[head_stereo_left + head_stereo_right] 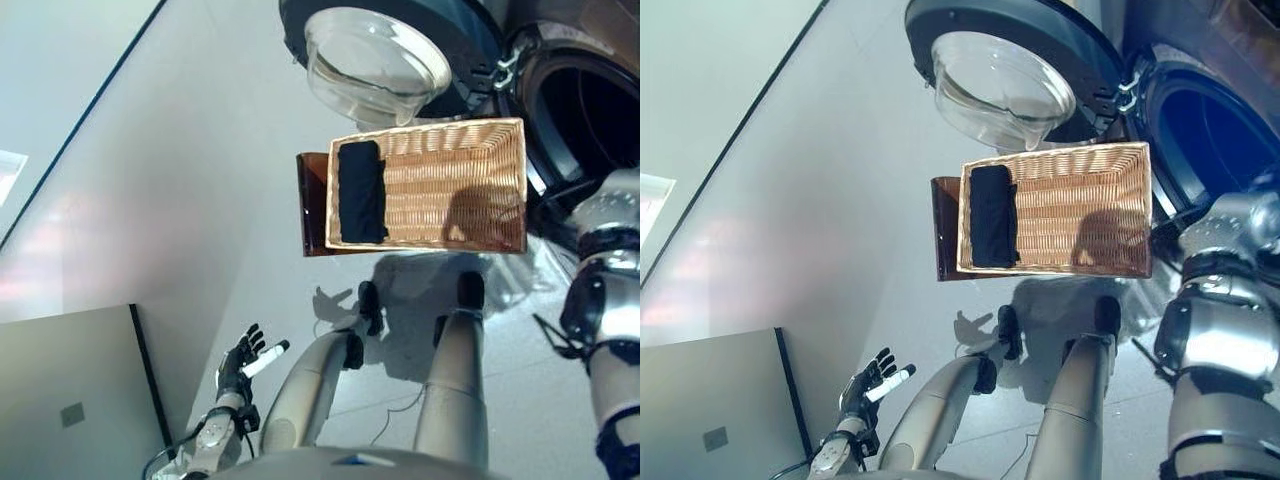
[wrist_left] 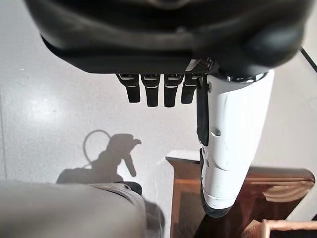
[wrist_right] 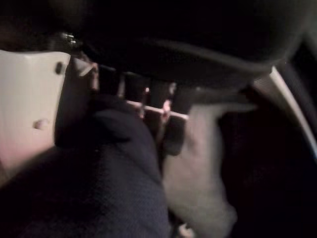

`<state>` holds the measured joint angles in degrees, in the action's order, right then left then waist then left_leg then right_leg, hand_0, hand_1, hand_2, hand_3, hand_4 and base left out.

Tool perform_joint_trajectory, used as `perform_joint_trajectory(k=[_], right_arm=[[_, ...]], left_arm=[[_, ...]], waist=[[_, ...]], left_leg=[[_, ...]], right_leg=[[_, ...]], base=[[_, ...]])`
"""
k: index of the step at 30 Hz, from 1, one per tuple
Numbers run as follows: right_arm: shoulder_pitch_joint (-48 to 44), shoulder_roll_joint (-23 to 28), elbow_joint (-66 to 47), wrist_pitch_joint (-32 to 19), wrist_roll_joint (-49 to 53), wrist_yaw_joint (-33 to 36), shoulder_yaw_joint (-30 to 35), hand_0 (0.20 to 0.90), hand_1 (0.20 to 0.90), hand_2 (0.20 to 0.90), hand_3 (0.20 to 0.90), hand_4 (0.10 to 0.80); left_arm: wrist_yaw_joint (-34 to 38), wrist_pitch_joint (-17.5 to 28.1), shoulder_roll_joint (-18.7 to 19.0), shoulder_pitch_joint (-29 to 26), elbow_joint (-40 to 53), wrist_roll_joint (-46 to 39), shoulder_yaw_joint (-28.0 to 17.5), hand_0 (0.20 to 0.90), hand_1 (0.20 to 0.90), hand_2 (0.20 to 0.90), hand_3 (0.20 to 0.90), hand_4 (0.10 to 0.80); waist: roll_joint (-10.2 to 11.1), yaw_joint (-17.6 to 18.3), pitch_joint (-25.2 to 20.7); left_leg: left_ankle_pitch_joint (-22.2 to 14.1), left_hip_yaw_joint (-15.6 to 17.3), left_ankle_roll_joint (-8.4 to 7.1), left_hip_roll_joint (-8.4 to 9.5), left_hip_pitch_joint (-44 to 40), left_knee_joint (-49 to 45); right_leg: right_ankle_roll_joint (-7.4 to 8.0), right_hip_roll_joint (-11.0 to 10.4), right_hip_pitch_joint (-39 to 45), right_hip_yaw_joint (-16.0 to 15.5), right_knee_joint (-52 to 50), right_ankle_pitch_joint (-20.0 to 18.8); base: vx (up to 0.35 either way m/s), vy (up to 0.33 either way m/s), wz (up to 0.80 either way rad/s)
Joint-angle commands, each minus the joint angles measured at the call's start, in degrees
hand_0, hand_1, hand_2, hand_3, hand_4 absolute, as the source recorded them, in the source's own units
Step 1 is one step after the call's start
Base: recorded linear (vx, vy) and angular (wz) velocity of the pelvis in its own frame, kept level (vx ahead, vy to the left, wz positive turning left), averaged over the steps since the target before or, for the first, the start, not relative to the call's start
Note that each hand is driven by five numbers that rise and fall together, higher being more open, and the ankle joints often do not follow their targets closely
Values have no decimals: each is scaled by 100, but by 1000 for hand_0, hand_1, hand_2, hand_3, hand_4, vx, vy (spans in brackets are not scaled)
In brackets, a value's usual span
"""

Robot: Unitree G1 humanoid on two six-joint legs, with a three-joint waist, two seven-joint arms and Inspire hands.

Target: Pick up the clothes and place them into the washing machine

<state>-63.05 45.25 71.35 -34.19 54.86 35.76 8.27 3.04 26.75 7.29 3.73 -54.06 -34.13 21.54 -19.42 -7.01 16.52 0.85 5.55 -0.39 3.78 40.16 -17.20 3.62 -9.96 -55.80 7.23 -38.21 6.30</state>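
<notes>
Right hand [image 3: 124, 64] pinching dark cloth [image 3: 99, 188] inside the drum for release; left hand [image 1: 243, 360] idle, fingers spread, well apart from basket [image 1: 470, 185].

No readable text, no labels, no numbers, no signs in any view

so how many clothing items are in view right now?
2. One folded dark navy garment lies at the left end of the woven wicker basket. A second dark cloth is held in the right hand at the washing machine's dark drum opening. More may be hidden inside.
</notes>
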Motion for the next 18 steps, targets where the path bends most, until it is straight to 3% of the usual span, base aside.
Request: perform_joint_trajectory(k=[1, 10, 12, 13, 14, 15, 17, 18], right_arm=[[-713, 1015, -422, -173, -927, 217, -848, 200, 200, 200, 200, 300], [-1650, 1819, -1030, 450, -2955, 1277, -2143, 214, 214, 214, 214, 310], [-1707, 1912, -1198, 702, -3498, 1533, -2381, 310, 310, 310, 310, 378], [-1698, 1915, -1194, 769, -3603, 1631, -2383, 453, 453, 453, 453, 480], [-1739, 1929, -1136, 859, -3723, 1747, -2422, 900, 900, 900, 900, 800], [-1819, 1945, -1012, 1096, -4004, 1855, -2554, 900, 900, 900, 900, 800], [-1912, 1955, -900, 1335, -4264, 1887, -2758, 900, 900, 900, 900, 800], [-2082, 2077, -676, 1770, -4777, 1747, -3256, 900, 900, 900, 900, 800]], left_arm=[[357, 340, 526, 24, -59, -30, -206, 900, 900, 900, 900, 800], [576, 524, 675, 107, 364, 92, -267, 900, 900, 900, 900, 800], [606, 549, 690, 119, 493, 70, -277, 900, 900, 900, 900, 800], [607, 559, 687, 154, 544, 78, -254, 900, 900, 900, 900, 800], [611, 561, 711, 162, 593, 67, -253, 900, 900, 900, 900, 800], [639, 573, 736, 175, 613, 66, -261, 900, 900, 900, 900, 800], [669, 552, 736, 179, 599, 104, -293, 900, 900, 900, 900, 800], [658, 521, 772, 189, 561, 131, -375, 900, 900, 900, 900, 800]], waist=[[-88, 19, -61], [-56, 132, 107], [-33, 153, 129], [-32, 166, 135], [-20, 161, 135], [-28, 157, 142], [-16, 143, 66], [29, 126, 61]], left_leg=[[-285, -83, -194, 25, 415, -383], [-74, -101, -289, -58, 505, -147], [-23, -115, -297, -62, 477, -37], [-8, -120, -298, -62, 469, -29], [4, -133, -301, -50, 461, -21], [167, -82, -255, -76, 489, 73], [31, -131, -278, -37, 413, 112], [183, -57, -242, -71, 458, 135]], right_leg=[[-417, 368, 461, -236, 272, 323], [-450, 434, 224, -197, 209, 308], [-449, 450, 203, -191, 218, 307], [-451, 451, 201, -193, 227, 294], [-450, 462, 209, -192, 238, 283], [-464, 494, 147, -236, 291, 86], [-437, 497, 207, -200, 298, 243], [-451, 512, 151, -234, 339, 43]], base=[[-29, -35, 8], [-35, -46, 0], [-2, -12, 2], [1, -28, 3], [-100, -7, 2], [0, 0, 0], [5, 11, -3], [-99, 34, -6]])
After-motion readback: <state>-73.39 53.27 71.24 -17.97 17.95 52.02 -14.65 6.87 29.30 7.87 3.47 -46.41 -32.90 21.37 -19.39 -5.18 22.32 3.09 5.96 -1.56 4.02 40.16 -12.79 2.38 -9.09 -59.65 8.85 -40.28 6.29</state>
